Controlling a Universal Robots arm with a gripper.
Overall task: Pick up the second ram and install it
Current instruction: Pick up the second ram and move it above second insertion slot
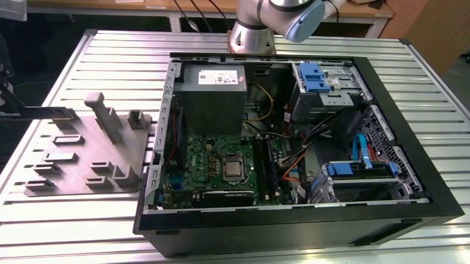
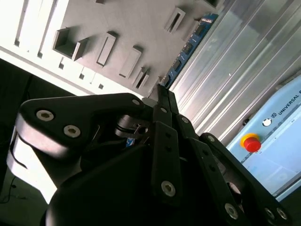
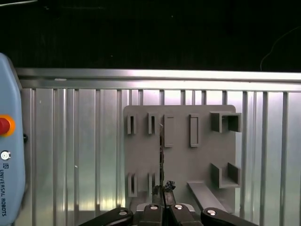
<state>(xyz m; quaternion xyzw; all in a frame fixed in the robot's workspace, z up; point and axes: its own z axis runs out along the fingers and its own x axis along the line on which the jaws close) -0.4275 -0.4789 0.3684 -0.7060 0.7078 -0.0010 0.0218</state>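
Observation:
My gripper (image 3: pixel 163 188) is shut on the second ram (image 3: pixel 162 150), which appears edge-on as a thin dark strip running out from between the fingertips. In the second wrist view the same gripper (image 2: pixel 162 92) pinches one end of the ram (image 2: pixel 188 47), a long blue board with black chips. In the exterior view the ram (image 1: pixel 48 113) is a dark flat bar held above the far corner of the grey tray (image 1: pixel 74 165), at the exterior view's left. It hangs clear of the tray's upright blocks.
The open computer case (image 1: pixel 294 220) lies on the slatted metal table (image 1: pixel 74 231), with the green motherboard (image 1: pixel 198 159) and grey power-supply box (image 1: pixel 213 82) inside. Cables and blue drive cages fill the exterior view's right half. A pendant with a red button (image 2: pixel 251 142) lies beside the tray.

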